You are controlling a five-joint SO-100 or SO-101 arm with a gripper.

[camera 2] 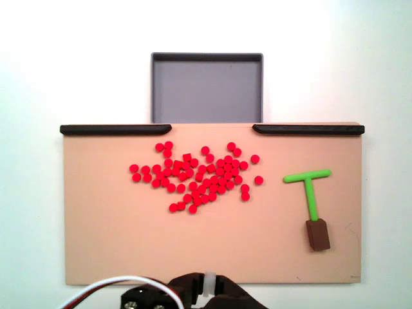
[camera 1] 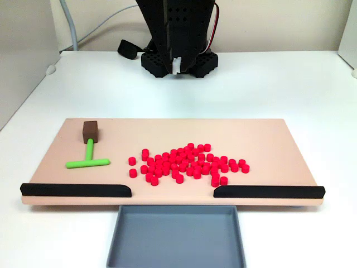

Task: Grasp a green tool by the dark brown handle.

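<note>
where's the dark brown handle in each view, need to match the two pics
In a fixed view, the dark brown handle sits at the far left of the tan board, above the green tool's stem.
In another fixed view, it lies at the lower right, below the stem.
Shared landmark: the grey tray at the gap between the black strips.

Lab-like bench: white table, tan test board.

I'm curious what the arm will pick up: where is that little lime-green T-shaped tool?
The lime-green T-shaped tool lies flat near the beige board's left end in a fixed view, left of the red cylinders.
</note>
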